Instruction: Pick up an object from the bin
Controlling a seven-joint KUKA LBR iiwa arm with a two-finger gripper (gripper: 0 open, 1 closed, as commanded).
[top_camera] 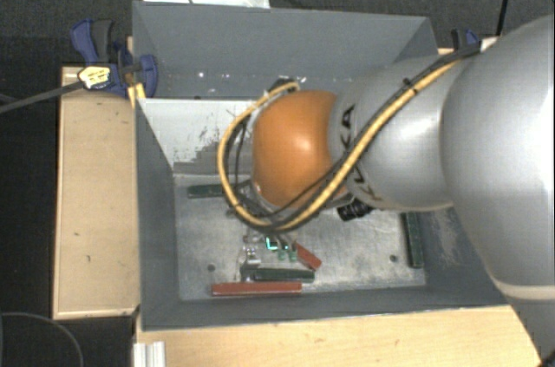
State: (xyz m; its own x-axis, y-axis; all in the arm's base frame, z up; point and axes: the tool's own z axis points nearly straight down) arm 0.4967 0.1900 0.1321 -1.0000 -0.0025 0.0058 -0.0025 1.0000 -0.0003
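The silver arm (486, 148) comes in from the right and bends down into the grey metal bin (156, 209). Its rounded orange cover (290, 148), looped by a yellow cable (227, 150), hides most of the wrist. The jaws hang low over the bin floor near the front wall, left of middle; whether they stand wide or narrow, I cannot tell. Nearest them lie a long red-brown flat bar (257, 289) against the front wall, a dark stick (279, 275) just behind it, and a small red piece (309, 258) just to the right. A dark strip (414, 239) lies by the right wall, well apart, and another dark strip (205, 191) at the back left.
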